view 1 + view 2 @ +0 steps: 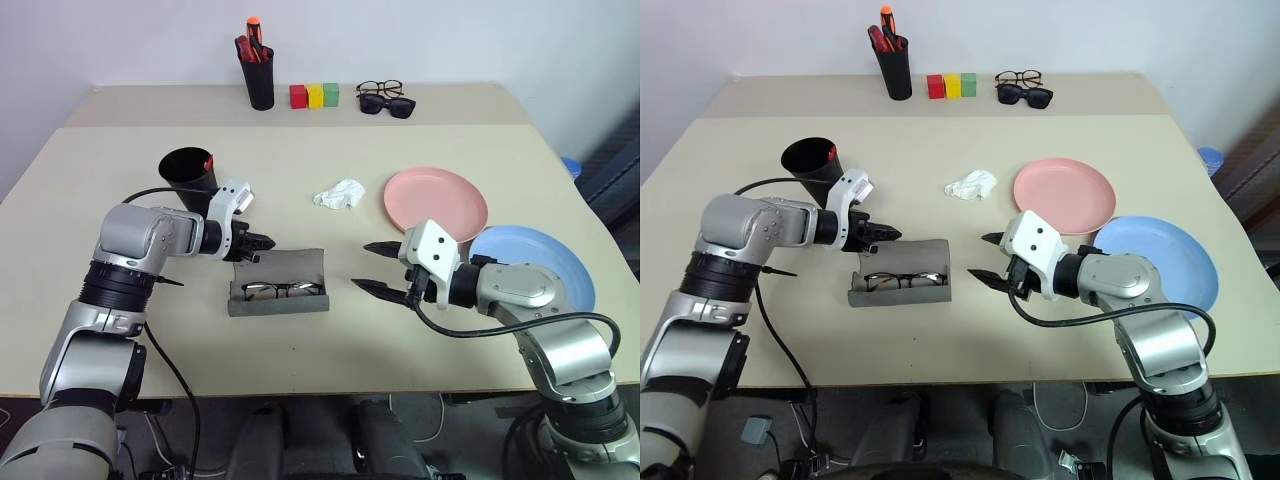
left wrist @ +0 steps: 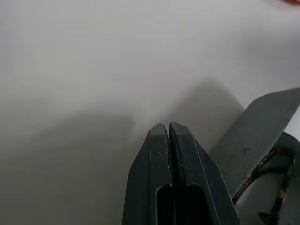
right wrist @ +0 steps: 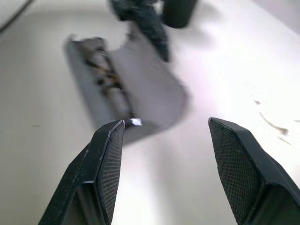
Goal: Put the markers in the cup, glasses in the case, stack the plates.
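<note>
Wire-framed glasses [image 1: 281, 290] seen lying in open grey case [image 1: 279, 285], near centre of table [image 1: 90, 190]. Left gripper [image 1: 262, 243], jaws pressed together, poised at case's far-left corner. Right gripper [image 1: 375, 267], jaws apart, empty, held right of case.

On the beige table [image 1: 1060, 340] the grey case [image 1: 900, 272] lies open with the wire-framed glasses [image 1: 902, 281] inside — its lid tilted back. The left gripper [image 1: 890, 233], fingers pressed together, sits at the lid's far left corner. The right gripper [image 1: 987, 257] hovers just right of the case, fingers spread and empty. Behind it lie the pink plate [image 1: 1065, 195] and the blue plate [image 1: 1175, 258] — edges close together.
</note>
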